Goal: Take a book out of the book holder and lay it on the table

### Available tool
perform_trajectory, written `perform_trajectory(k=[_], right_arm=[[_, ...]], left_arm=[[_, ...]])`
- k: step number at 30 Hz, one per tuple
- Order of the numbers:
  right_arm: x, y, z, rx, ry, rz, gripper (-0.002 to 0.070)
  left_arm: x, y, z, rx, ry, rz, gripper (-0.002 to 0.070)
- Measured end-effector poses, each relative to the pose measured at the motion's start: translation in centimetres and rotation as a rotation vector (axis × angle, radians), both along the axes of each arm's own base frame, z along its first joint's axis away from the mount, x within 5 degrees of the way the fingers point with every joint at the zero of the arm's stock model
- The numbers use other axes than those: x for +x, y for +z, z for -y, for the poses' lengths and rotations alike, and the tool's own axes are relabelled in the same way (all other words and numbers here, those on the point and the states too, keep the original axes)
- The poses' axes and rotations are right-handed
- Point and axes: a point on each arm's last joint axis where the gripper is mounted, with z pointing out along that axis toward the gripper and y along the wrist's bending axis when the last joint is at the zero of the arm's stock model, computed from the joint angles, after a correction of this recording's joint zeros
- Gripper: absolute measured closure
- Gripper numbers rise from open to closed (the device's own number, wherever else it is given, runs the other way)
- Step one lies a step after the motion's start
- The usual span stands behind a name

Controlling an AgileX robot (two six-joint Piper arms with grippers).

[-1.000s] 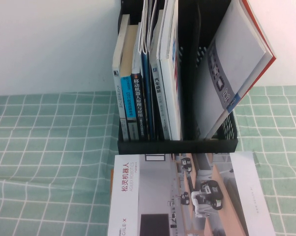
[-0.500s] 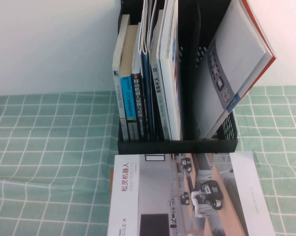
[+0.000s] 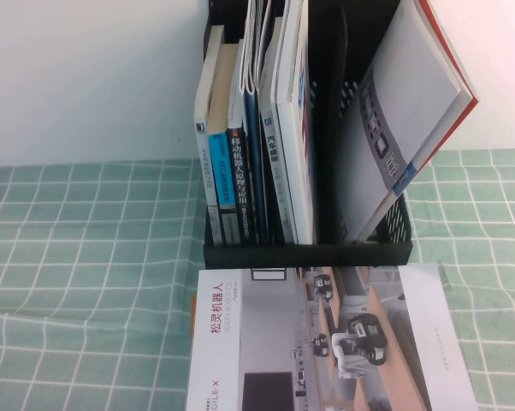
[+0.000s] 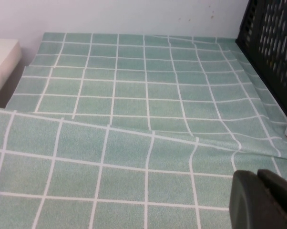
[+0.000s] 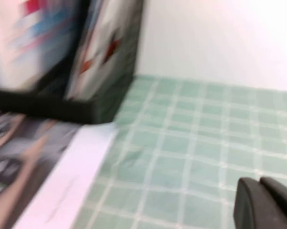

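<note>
The book, a thin glossy booklet w/ white-grey cover, red Chinese title and photos of wheeled robots on a beige floor, is lying flat on the table, right in front of the book holder; its far edge is sitting just beside the holder's low front lip. In the right wrist view its pale cover margin is showing blurred, next to the holder's base.

The holder is a black plastic upright rack, perforated side walls, several slots. The left slots are packing a row of upright paperbacks, spines facing the camera. In the right slot a grey-covered book w/ orange-red edge is leaning, tilted to the right, top poking above the rack.

The table cloth is pale green w/ a white grid, soft, rippling in a long fold across the left wrist view.

Neither arm is appearing in the high view. The left gripper is hanging well above bare cloth, well apart from the holder; its dark matte fingers are lying together, nothing between. The right gripper is hovering over cloth on the book's right side, near its edge; fingers likewise pressed together, holding nothing.
</note>
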Motion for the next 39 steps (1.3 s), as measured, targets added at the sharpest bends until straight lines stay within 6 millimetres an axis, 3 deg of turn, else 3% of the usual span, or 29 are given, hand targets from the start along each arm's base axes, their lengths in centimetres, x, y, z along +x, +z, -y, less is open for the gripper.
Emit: perform_trajectory(k=[3, 8, 15, 39], right_arm=[[-0.1, -1.4, 0.4, 0.007, -0.105, 0.077, 0.0678], [-0.1, -2.1, 0.9, -0.077, -0.209, 0.088, 0.0678], [-0.5, -3.7, 1.1, -0.173, -0.218, -0.082, 0.0678], [-0.5, -3.8, 1.1, -0.179, -0.214, -0.090, 0.0678]], left_arm=[[0.0, 0.0, 0.0, 0.000, 0.000, 0.000, 0.0678], [0.0, 0.0, 0.0, -0.004, 0.000, -0.001, 0.0678], [0.0, 0.0, 0.0, -0.004, 0.000, -0.003, 0.0678], [0.0, 0.0, 0.0, -0.004, 0.000, -0.003, 0.0678]])
